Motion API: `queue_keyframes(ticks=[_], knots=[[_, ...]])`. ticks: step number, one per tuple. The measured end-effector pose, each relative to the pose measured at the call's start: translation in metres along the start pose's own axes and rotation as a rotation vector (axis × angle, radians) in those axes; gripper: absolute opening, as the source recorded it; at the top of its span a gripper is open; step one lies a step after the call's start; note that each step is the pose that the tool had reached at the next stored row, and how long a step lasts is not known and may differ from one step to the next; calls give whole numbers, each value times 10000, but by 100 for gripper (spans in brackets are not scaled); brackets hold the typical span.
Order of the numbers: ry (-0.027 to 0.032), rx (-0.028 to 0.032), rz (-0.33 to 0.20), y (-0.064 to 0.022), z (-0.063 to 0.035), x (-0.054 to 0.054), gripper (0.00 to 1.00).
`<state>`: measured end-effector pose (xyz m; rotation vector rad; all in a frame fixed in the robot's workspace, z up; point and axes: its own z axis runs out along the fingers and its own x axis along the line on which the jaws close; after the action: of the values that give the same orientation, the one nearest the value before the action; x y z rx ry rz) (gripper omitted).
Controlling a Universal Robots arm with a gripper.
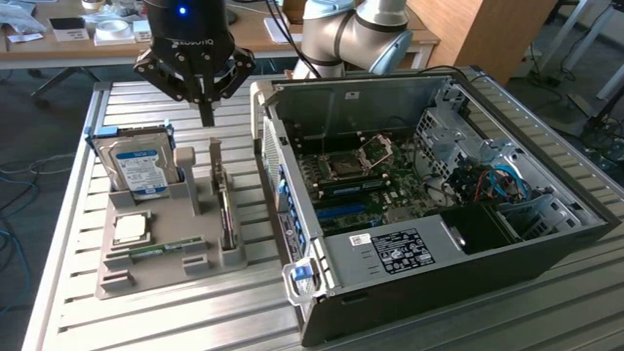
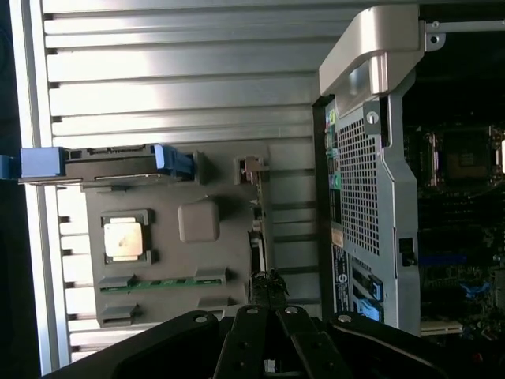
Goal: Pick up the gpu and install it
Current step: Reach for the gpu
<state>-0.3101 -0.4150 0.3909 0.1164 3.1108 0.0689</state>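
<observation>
Clearly, in the exterior view the jaws hang pressed together and empty in the upper left of the frame, above the far end of the gpu (image 1: 226,212). The card stands on edge in a slot of the grey holder tray (image 1: 146,274), left of centre, between the hard drive (image 1: 142,164) and the open computer case (image 1: 439,183). Coming down shut, the jaws would likely strike its top edge and tip or scrape it. In the wrist view the gpu (image 2: 254,229) reads as a thin dark strip with a silvery bracket end, just beyond the closed jaws.
</observation>
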Motion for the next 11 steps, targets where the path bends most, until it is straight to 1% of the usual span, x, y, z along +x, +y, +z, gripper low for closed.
queue_keyframes(ticks=[2,11], knots=[[1,0,-1,-19,-1,-1,11],[0,1,0,-20,-1,-1,11]])
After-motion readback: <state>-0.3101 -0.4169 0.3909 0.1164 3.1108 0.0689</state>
